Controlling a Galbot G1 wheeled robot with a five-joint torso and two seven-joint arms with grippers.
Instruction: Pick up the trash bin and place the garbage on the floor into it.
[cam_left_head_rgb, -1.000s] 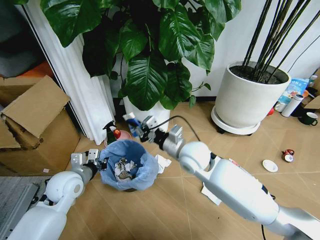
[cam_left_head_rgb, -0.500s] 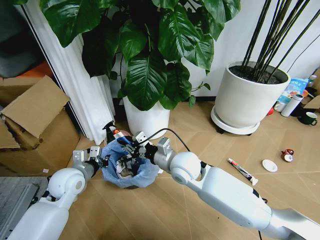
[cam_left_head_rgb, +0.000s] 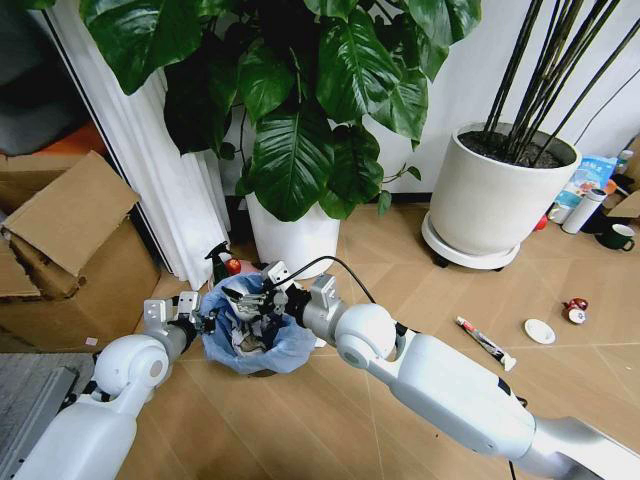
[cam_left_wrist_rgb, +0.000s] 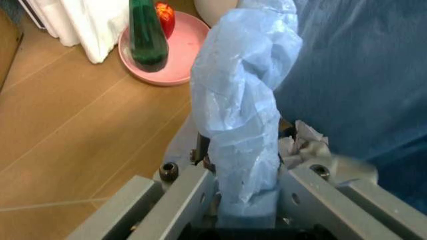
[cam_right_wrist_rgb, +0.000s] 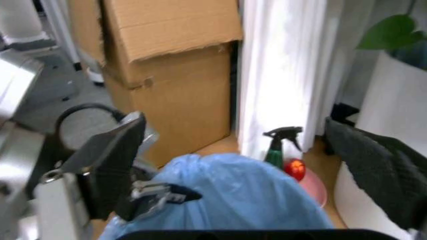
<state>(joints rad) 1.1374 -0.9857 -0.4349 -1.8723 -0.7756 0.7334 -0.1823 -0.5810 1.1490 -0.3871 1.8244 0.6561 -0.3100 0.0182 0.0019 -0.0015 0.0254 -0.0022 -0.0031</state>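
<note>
The trash bin (cam_left_head_rgb: 252, 335) is a small round dark container lined with a crinkly light-blue plastic bag folded over its rim. It stands upright at the near left, in front of a white plant pot. The left rim with its bag fold sits clamped between gripper fingers. Crumpled white paper wads (cam_left_head_rgb: 245, 338) lie inside the bin.

Remaining garbage lies on the floor (cam_left_head_rgb: 330, 420), well apart to the right: a thin tube (cam_left_head_rgb: 485, 343), a small white disc (cam_left_head_rgb: 540, 331) and a tiny red-capped bottle (cam_left_head_rgb: 575, 310) farthest right. The floor is tan wood-look chevron with pale seams.
</note>
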